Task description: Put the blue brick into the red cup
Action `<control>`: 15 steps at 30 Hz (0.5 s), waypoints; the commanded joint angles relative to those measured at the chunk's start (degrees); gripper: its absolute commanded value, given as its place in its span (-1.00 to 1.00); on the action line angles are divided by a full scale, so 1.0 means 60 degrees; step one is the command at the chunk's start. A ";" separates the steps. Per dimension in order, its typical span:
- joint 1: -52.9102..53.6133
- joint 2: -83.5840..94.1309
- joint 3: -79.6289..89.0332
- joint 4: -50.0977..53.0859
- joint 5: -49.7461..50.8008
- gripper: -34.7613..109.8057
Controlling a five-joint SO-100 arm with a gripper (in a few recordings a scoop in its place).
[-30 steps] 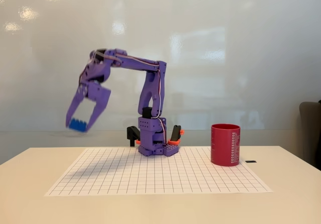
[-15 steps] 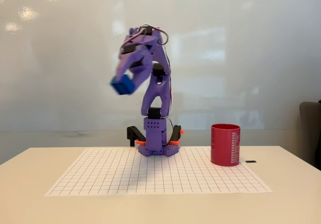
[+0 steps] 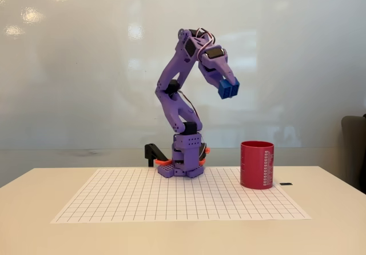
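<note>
High in the fixed view, the blue brick (image 3: 229, 89) is held in the air by my purple gripper (image 3: 228, 87), which is shut on it. The brick hangs well above the table, up and to the left of the red cup (image 3: 257, 164). That dark red cup stands upright on the right part of the grid mat, with white print down its side and its mouth open to the top. The arm rises from its purple base (image 3: 182, 163) at the back of the mat and bends over to the right.
A white grid mat (image 3: 177, 200) covers the middle of the pale table. A small black object (image 3: 286, 183) lies just right of the cup. A dark chair edge (image 3: 355, 152) shows at the far right. A glossy white wall stands behind.
The arm has swung from the left side, over its base, to the right, carrying the blue brick up and across toward the cup's side. The cup has not moved.
</note>
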 commanded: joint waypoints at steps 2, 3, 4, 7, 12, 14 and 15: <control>-0.1597 0.1318 0.1655 0.0249 0.0425 -0.53; -0.1816 0.1509 0.2197 0.0161 0.0571 -0.53; -0.2021 0.1641 0.2695 0.0088 0.0776 -0.53; -0.2769 0.2036 0.3384 -0.0220 0.1230 -0.53; -0.3926 0.2446 0.4541 -0.1436 0.1729 -0.53; -0.4028 0.2124 0.5024 -0.2139 0.1758 -0.53; -0.4072 0.1904 0.5229 -0.2520 0.1787 -0.53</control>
